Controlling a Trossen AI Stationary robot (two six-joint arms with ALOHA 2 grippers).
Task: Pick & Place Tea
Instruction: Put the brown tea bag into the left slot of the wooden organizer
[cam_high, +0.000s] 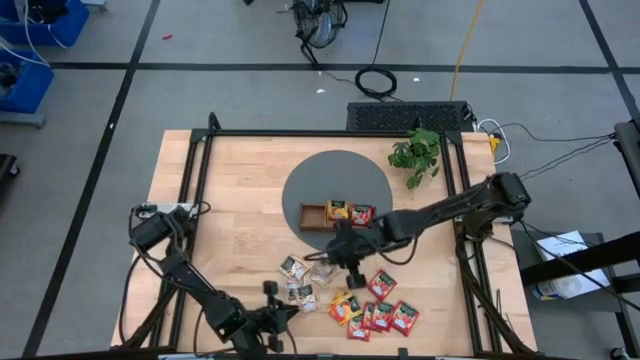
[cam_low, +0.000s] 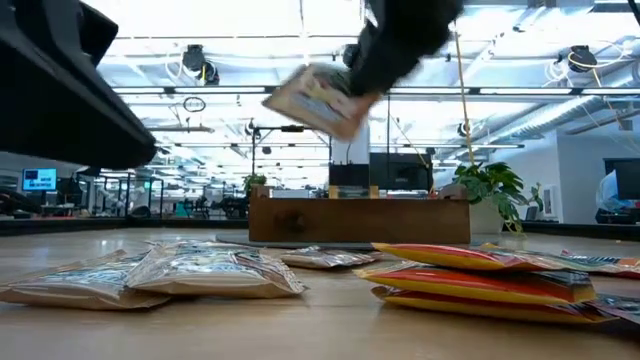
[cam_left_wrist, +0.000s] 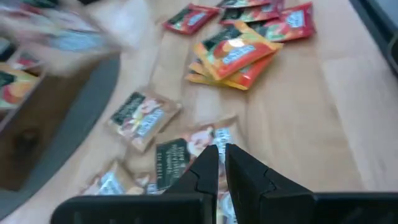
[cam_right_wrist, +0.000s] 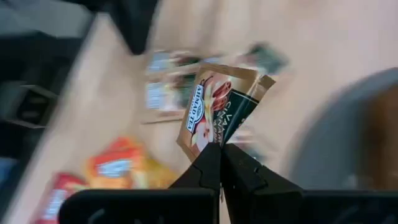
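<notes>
Right wrist view shows my right gripper (cam_right_wrist: 221, 152) pinched tight on one cream-white, dark-green-topped tea sachet (cam_right_wrist: 217, 109), lifted above the wooden table (cam_high: 230, 180) near the brown wooden tray (cam_high: 315, 215). My left gripper (cam_left_wrist: 222, 163), fingers nearly together and empty, hovers over similar loose sachets (cam_left_wrist: 144, 116).

Bright overhead light, motion-blurred wrist views.

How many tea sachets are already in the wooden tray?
2: an orange-yellow sachet in the middle compartment, a red sachet in the right one of the wooden tray. The arm may hide others.
</notes>
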